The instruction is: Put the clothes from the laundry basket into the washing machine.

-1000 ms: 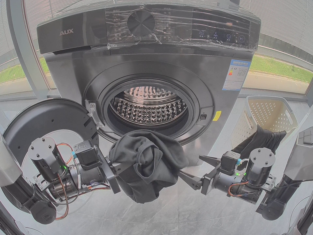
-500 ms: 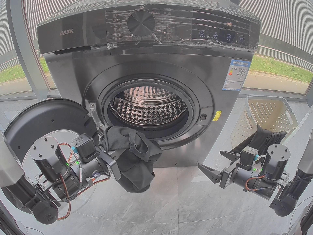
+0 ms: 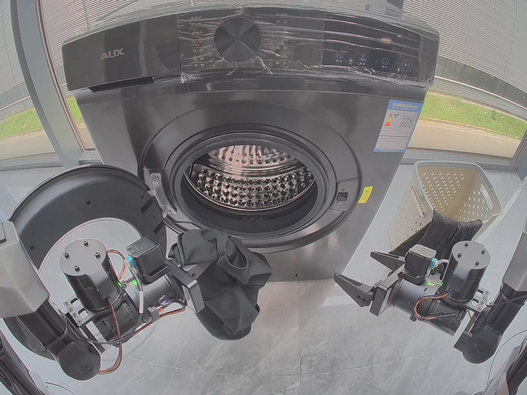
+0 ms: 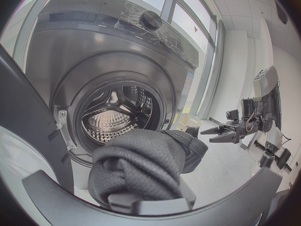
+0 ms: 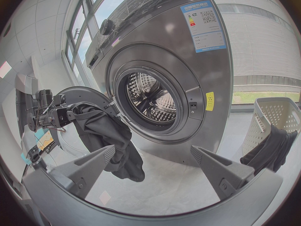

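A black garment hangs bunched from my left gripper, which is shut on it just below the front lip of the washing machine's open drum. In the left wrist view the cloth bulges over the gripper's fingers. My right gripper is open and holds nothing, low over the floor to the right of the machine. The laundry basket stands at the machine's right, with another dark garment draped over its near rim.
The round door is swung open to the left, right behind my left arm. The washing machine stands in front of large windows. Grey tiled floor lies between the two arms.
My right gripper has drawn back to the right, away from the garment. The left gripper has carried the garment left, away from the drum's lower lip, then sunk slightly.
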{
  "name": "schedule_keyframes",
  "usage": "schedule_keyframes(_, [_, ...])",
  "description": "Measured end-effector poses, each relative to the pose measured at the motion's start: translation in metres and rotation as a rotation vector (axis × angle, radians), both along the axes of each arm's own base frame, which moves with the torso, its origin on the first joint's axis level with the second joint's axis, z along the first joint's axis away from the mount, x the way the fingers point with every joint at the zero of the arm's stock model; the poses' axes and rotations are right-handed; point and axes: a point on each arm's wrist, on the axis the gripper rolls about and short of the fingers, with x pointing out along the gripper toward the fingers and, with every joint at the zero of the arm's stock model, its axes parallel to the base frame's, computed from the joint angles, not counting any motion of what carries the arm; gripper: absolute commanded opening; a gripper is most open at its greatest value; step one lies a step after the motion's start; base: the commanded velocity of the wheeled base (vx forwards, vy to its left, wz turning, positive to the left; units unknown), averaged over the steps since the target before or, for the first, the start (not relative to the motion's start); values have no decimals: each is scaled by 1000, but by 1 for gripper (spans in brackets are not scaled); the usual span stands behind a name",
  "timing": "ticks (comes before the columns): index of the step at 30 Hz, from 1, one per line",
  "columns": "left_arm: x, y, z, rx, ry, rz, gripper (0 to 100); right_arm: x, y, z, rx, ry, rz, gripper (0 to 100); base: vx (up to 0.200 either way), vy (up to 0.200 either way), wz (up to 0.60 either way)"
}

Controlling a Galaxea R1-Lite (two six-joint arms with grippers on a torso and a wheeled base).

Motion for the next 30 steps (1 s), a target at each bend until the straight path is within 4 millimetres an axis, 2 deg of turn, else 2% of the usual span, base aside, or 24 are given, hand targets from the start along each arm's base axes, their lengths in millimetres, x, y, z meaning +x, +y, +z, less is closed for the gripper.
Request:
schedule_keyframes(4, [2, -1, -1, 2, 2, -3, 0, 0, 1, 0, 2, 0, 4, 100, 200, 0, 0])
schedule_keyframes(30, [6, -6, -11, 26, 29, -6, 0, -2, 3, 0, 3, 0, 16, 100, 0, 0, 0])
